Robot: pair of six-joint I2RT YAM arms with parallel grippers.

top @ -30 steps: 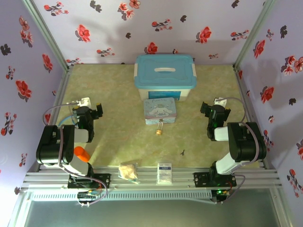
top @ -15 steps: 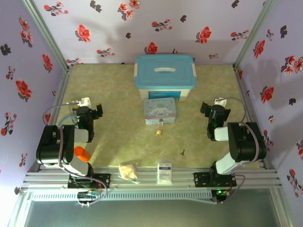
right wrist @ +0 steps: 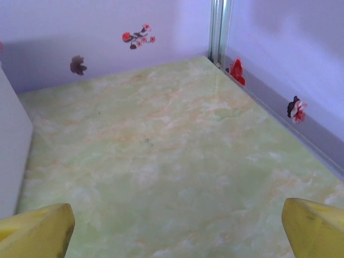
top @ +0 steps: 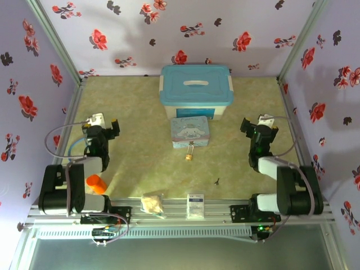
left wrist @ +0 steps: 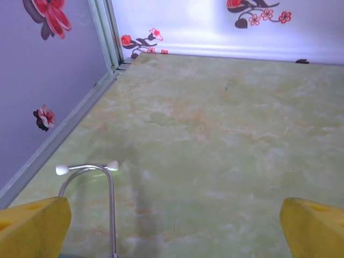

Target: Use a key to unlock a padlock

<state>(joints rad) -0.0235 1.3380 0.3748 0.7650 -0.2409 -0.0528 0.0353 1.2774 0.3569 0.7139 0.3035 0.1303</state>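
My left gripper (top: 103, 124) and right gripper (top: 259, 126) gape wide, holding nothing; the far blue box (top: 196, 84) and the tin (top: 190, 132) near it sit closed.

The left claw (left wrist: 173, 228) gapes over green tabletop (left wrist: 215, 134).

Left gripper (top: 103, 125) and right gripper (top: 259, 126) both empty, jaws spread wide. Yellow fingertips (left wrist: 32, 226) sit at the bottom corners of each wrist view. Left arm (top: 67, 180) and right arm (top: 292, 185) folded low, wrists aimed at the far wall.
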